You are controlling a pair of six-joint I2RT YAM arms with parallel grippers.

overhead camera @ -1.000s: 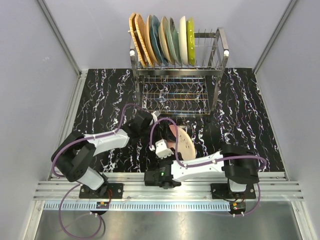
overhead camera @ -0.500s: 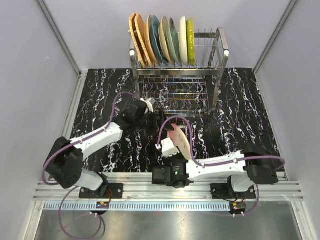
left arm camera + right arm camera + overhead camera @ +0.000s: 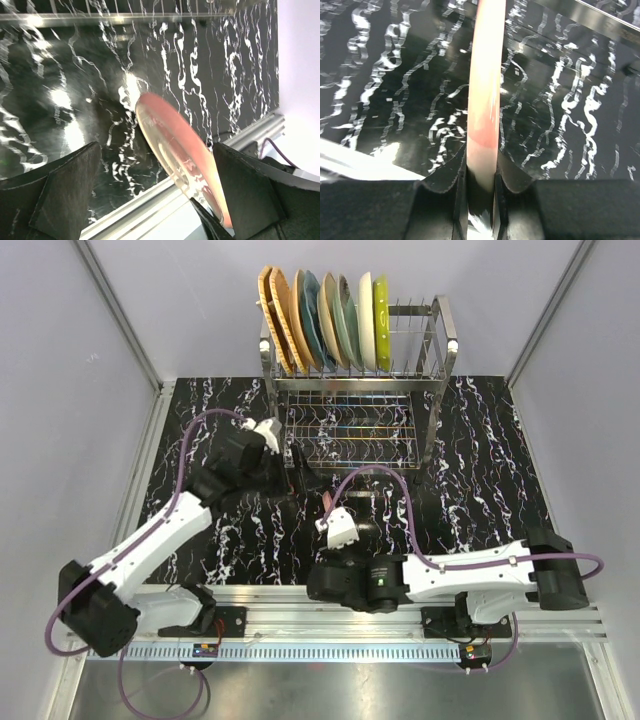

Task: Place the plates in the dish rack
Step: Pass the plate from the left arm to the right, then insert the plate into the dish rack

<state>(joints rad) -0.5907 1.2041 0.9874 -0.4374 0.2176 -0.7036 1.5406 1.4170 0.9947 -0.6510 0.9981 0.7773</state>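
Plate (image 3: 484, 75) stands edge-up, right jaws pinched on its rim, likely for slotting between rack (image 3: 437, 340) tines; left jaws gape wide, empty.

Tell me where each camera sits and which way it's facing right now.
Top external: fixed above and behind the bases, looking down the table to the dish rack at the far side; both arms show.
Left wrist: rides the left gripper, facing the pink-edged plate; both open fingers frame it.
Right wrist: rides the right gripper, low over the table, sighting along that plate edge-on; its fingers clamp the rim.
Shared: both wrist views show the same upright plate.
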